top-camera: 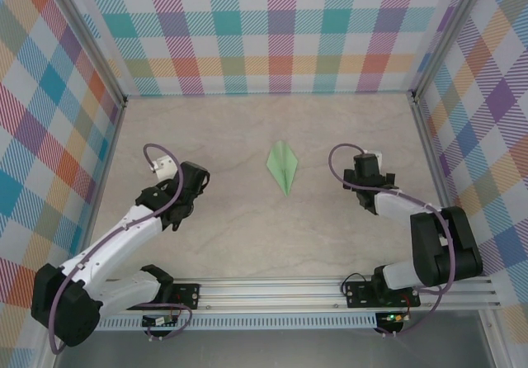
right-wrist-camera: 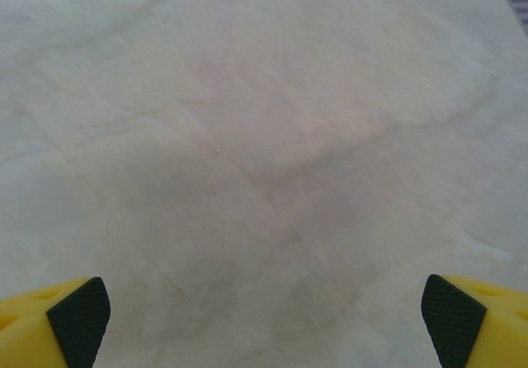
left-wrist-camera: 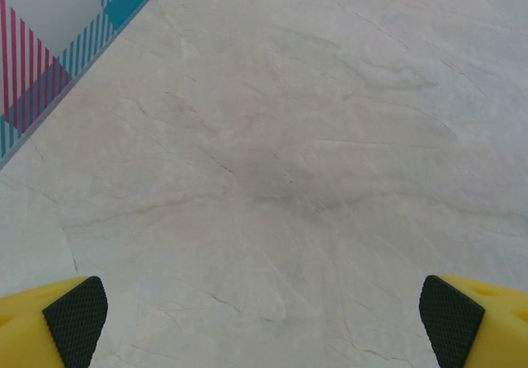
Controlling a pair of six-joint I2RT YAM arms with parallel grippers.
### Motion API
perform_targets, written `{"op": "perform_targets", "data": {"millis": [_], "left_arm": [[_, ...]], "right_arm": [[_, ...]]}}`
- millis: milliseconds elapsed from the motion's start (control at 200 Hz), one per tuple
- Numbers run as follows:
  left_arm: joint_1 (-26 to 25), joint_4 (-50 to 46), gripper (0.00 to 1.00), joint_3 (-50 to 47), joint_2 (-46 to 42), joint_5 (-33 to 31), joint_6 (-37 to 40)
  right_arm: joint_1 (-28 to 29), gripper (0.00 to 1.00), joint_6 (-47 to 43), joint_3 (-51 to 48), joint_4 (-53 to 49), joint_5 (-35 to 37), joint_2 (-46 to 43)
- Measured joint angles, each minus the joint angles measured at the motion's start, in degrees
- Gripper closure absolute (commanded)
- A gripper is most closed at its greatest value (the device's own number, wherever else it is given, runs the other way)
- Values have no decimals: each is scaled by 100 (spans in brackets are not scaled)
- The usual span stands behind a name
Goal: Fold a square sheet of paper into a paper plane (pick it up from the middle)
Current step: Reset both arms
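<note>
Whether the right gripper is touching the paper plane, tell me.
Apart. The top external view shows bare table between the paper plane and the right gripper; the right wrist view has its open fingers over bare table.

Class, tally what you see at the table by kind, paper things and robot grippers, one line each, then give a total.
paper plane: 1
grippers: 2, the left gripper and the right gripper, both open
Total: 3
</note>
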Motion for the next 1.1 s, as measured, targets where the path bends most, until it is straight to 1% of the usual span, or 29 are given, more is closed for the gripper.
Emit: {"op": "perform_targets", "data": {"millis": [165, 280, 395, 500, 565, 605, 665, 765, 845, 980, 1035, 1105], "left_arm": [[337, 433, 0, -282, -192, 162, 411], [496, 713, 0, -374, -195, 247, 732], [754, 1029, 0, -417, -186, 304, 1040], [957, 1366, 0, -505, -136, 297, 1257], [1036, 1626, 0, -592, -79, 302, 1399], [1075, 1810, 0, -647, -20, 299, 1488], [1119, 2138, 0, -730, 101, 297, 1665], [1215, 2841, 0, -874, 422, 306, 2002], [1344, 3580, 0, -1049, 793, 450, 2299], [1526, 4896, 0, -1401, 1436, 929, 2804], [1578, 5327, 0, -1480, 1639, 1113, 3012], [1775, 5775, 0, -1541, 1779, 1499, 3200]], "right_arm": [[-94, 0, -479, -251, 1309, -463, 50], [-164, 0, -835, -717, 2376, -960, 48], [-286, 0, -1001, -1152, 3134, -1349, 107], [-433, 0, -1023, -1228, 3432, -1679, 177], [-619, 0, -1012, -1226, 3668, -2015, 247], [-743, 0, -992, -1200, 3869, -2157, 409], [-872, 0, -968, -1132, 3847, -2317, 581], [-944, 0, -857, -1128, 3829, -2295, 634], [-944, 0, -754, -1128, 3875, -2170, 634], [-944, 0, -647, -1128, 3906, -2044, 634], [-944, 0, -636, -1128, 3915, -2022, 634], [-944, 0, -614, -1128, 3917, -2000, 634]]}}
